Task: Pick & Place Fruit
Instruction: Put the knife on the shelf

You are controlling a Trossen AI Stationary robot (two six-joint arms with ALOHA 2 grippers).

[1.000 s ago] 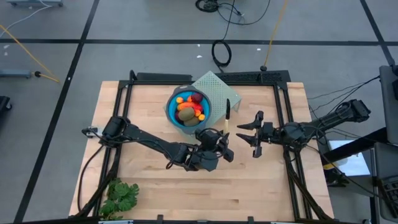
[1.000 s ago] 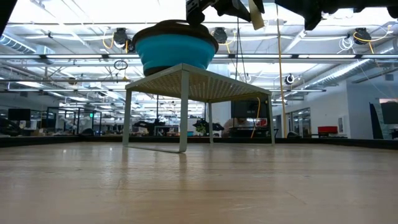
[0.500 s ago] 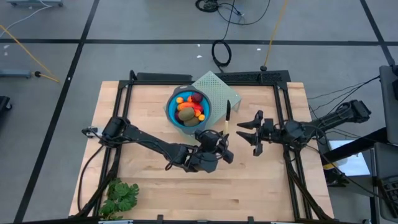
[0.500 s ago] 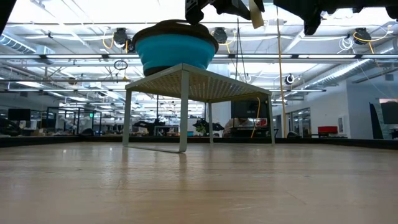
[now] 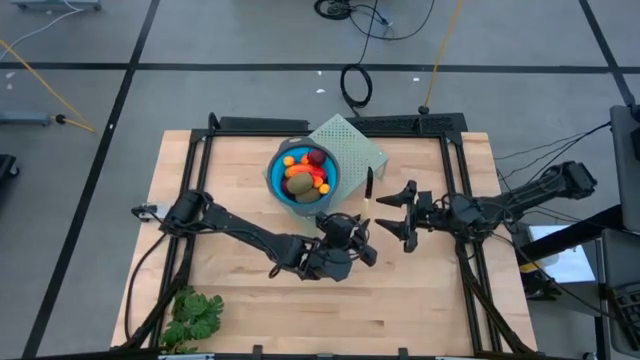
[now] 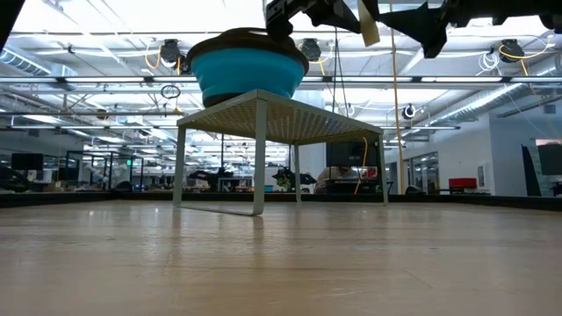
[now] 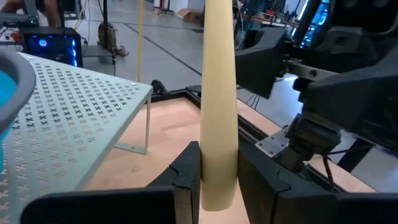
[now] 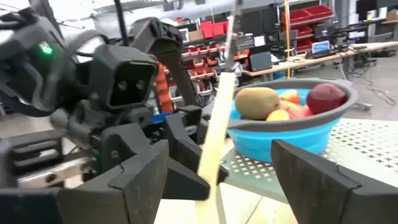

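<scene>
Wooden table [image 5: 240, 300] with a black frame stands on a grey floor crossed by dark tape lines; the low view looks across it into a large workshop with ceiling lights and distant desks.

Toward the far side of the table stands a pale perforated metal stand [image 5: 352, 143] on thin legs. A blue bowl [image 5: 278, 182] sits on the stand's corner and partly overhangs it. The fruit [image 5: 305, 174] lies heaped inside this bowl: a brown-green oval, a dark red ball, and small orange and red pieces. None of it is outside the bowl.

The left arm reaches from the table's left edge toward the centre. The left gripper [image 5: 358, 225] is just beside the bowl, on its near side. Its fingers [image 7: 188, 171] are closed tightly on the lower end of a cream stick [image 7: 218, 93], which stands nearly upright between them and ends in a dark tip.

The right arm reaches in from the right edge. The right gripper [image 5: 400, 210] is held wide apart and holds nothing. It faces the stick and sits near it, clear of contact, with the stick aligned between the spread fingers in the right wrist view.

A leafy green bunch [image 5: 193, 315] lies at the table's near left corner, well apart from both grippers.
</scene>
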